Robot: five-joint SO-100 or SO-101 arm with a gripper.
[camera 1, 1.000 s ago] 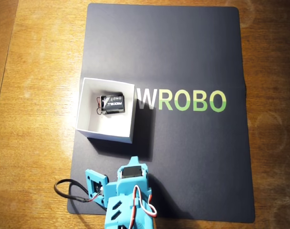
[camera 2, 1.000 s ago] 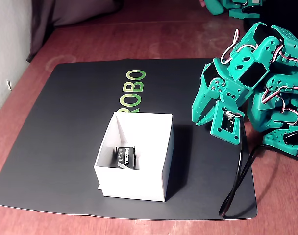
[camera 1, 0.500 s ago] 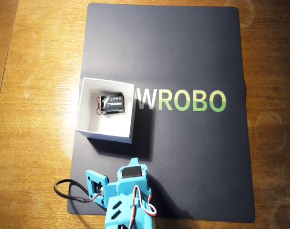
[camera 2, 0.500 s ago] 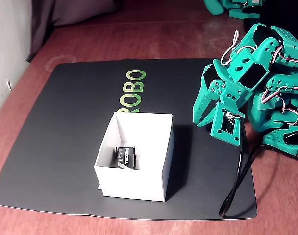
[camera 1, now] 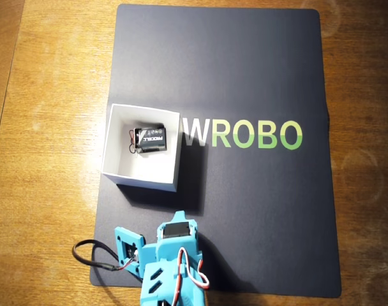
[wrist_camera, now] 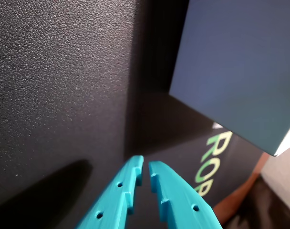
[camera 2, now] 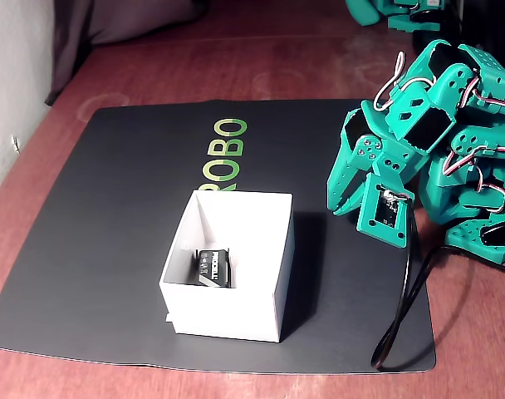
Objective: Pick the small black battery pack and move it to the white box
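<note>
The small black battery pack (camera 1: 149,137) lies flat inside the white box (camera 1: 141,180), on its floor, with its thin wires at its left side. The fixed view shows the same pack (camera 2: 213,268) low in the box (camera 2: 227,312), near the front wall. My teal gripper (camera 2: 340,204) hangs folded back by the arm's base, to the right of the box and apart from it. In the wrist view the gripper (wrist_camera: 146,164) points down at the black mat; its jaws are shut with nothing between them, and one outer wall of the box (wrist_camera: 240,71) fills the upper right.
A black mat (camera 1: 258,76) with the lettering WROBO (camera 1: 244,134) covers the wooden table (camera 1: 47,76). A black cable (camera 2: 402,307) loops from the arm across the mat's near right corner. The teal arm body (camera 2: 452,125) stands at the right edge.
</note>
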